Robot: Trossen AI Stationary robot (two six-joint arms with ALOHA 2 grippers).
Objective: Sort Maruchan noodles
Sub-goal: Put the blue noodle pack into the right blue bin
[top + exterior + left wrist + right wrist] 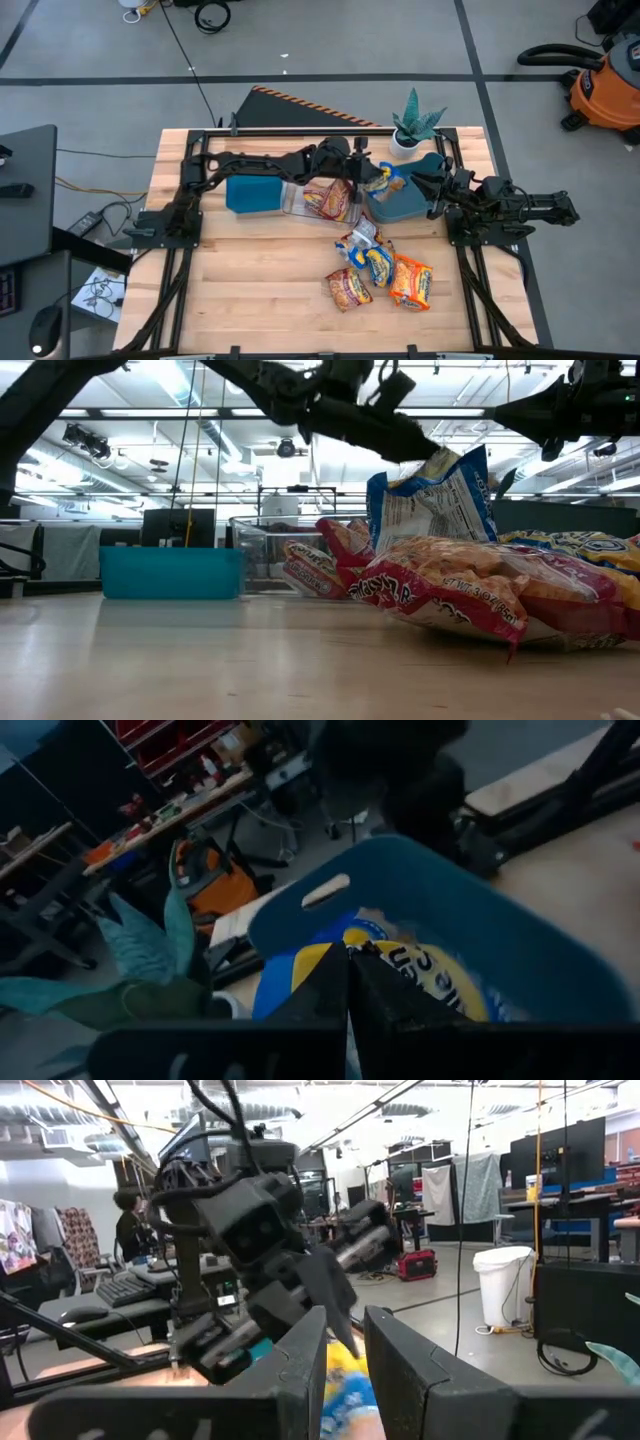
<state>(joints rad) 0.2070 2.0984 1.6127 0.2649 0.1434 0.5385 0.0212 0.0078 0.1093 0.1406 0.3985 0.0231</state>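
Observation:
My left gripper (376,180) is shut on a blue-and-yellow noodle packet (400,970) over a grey-blue bin (405,205) at the far right of the table. My right gripper (432,186) hovers open and empty at that bin's right side, facing the left gripper (345,1345). A clear bin (318,200) holds red packets. Loose on the table in front of the bins lie two blue-and-yellow packets (368,250), a red packet (347,288) and an orange packet (411,282). My left gripper pinches the blue-and-yellow packet between its two fingers (330,985). They come nearly level from the left, pointing toward the table's right and slightly down. The fingers hide which edge they have. The packet (383,182) hangs below them, lifted clear of the table, over the grey-blue bin's inside.
A teal bin (252,193) stands left of the clear bin. A potted plant (415,125) stands at the far edge behind the grey-blue bin. Bare wood lies at the table's near left (250,290).

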